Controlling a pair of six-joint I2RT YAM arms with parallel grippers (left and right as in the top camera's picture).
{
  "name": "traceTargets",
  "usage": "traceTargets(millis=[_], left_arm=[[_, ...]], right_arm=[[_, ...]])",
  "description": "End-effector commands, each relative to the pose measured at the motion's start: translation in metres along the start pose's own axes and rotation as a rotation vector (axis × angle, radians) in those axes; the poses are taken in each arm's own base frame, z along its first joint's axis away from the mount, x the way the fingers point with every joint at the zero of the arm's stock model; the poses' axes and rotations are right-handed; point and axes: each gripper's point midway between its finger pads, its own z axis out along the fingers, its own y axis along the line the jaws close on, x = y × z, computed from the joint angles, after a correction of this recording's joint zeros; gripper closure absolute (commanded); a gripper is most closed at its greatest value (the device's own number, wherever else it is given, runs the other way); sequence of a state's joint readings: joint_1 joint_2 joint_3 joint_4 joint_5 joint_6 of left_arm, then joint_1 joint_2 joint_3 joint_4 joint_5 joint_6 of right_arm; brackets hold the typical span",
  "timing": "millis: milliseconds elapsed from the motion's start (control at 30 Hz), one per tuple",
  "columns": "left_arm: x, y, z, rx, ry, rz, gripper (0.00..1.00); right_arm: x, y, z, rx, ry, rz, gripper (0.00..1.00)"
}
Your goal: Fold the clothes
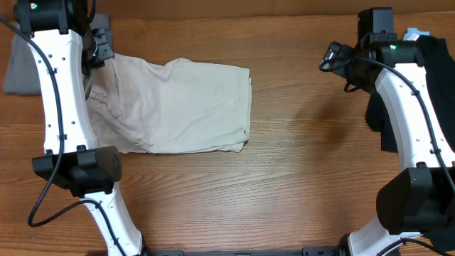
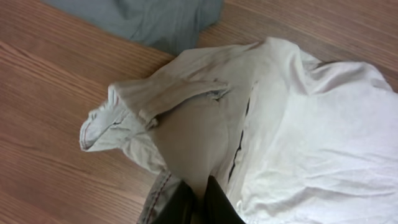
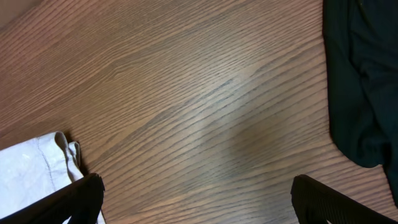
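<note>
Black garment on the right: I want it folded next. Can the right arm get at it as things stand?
Probably yes. The black garment lies just beside the right gripper, which is open over bare table with nothing between them.

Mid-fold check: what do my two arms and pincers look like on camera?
Left arm and right arm: white rounded shells dotted with small dark screws, black joint housings, thin black cables looping alongside. A green light glows near the right wrist. Left pincer and right pincer have black fingers.
</note>
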State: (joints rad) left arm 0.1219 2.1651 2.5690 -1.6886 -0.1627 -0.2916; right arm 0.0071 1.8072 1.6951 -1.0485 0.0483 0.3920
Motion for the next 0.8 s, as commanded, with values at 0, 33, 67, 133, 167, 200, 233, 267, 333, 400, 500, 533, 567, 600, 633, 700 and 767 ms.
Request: traceTargets(millis=[0,33,67,133,167,200,233,267,333,400,500,533,567,600,633,700,767], left_arm=[[0.007,0.013,0.023,-0.048,0.064,-0.03,0.96],[0.009,0.016,0.032,-0.058,0.087,-0.033,0.96],[0.011,0.019,0.04,-0.069,0.105,-0.037,0.96],[0.014,0.03,0.058,-0.094,0.136,-0.052,0.96],[0.016,0.037,0.069,-0.101,0.152,-0.059,0.96],[0.017,0.043,0.077,-0.107,0.164,-0.069,0.96],[0.018,0.05,0.086,-0.113,0.175,-0.078,0.96],[0.019,0.06,0.097,-0.124,0.185,-0.098,0.96],[0.02,0.074,0.115,-0.131,0.191,-0.113,0.93],[0.018,0.088,0.133,-0.135,0.183,-0.134,0.83],[0.014,0.11,0.155,-0.13,0.154,-0.197,0.43],[0.013,0.118,0.161,-0.129,0.145,-0.218,0.29],[0.012,0.124,0.165,-0.13,0.139,-0.232,0.11],[0.012,0.129,0.167,-0.133,0.136,-0.244,0.07],[0.011,0.135,0.168,-0.133,0.131,-0.244,0.06],[0.009,0.14,0.169,-0.122,0.126,-0.233,0.05],[0.009,0.132,0.17,-0.051,0.136,-0.207,0.0]], right_arm=[[-0.008,0.003,-0.01,-0.018,-0.029,0.008,0.0],[-0.008,0.003,-0.01,-0.018,-0.029,0.008,0.0],[-0.008,0.003,-0.01,-0.018,-0.029,0.008,0.0],[-0.008,0.003,-0.01,-0.018,-0.029,0.008,0.0],[-0.008,0.003,-0.01,-0.018,-0.029,0.008,0.0],[-0.008,0.003,-0.01,-0.018,-0.029,0.008,0.0],[-0.008,0.003,-0.01,-0.018,-0.029,0.009,0.0],[-0.008,0.003,-0.01,-0.018,-0.029,0.008,0.0],[-0.008,0.003,-0.01,-0.018,-0.029,0.008,0.0],[-0.008,0.003,-0.01,-0.018,-0.029,0.008,0.0],[-0.008,0.003,-0.01,-0.018,-0.029,0.008,0.0],[-0.008,0.003,-0.01,-0.018,-0.029,0.008,0.0],[-0.008,0.003,-0.01,-0.018,-0.029,0.008,0.0],[-0.008,0.003,-0.01,-0.018,-0.029,0.008,0.0],[-0.008,0.003,-0.01,-0.018,-0.029,0.008,0.0],[-0.008,0.003,-0.01,-0.018,-0.029,0.008,0.0],[-0.008,0.003,-0.01,-0.018,-0.029,0.008,0.0]])
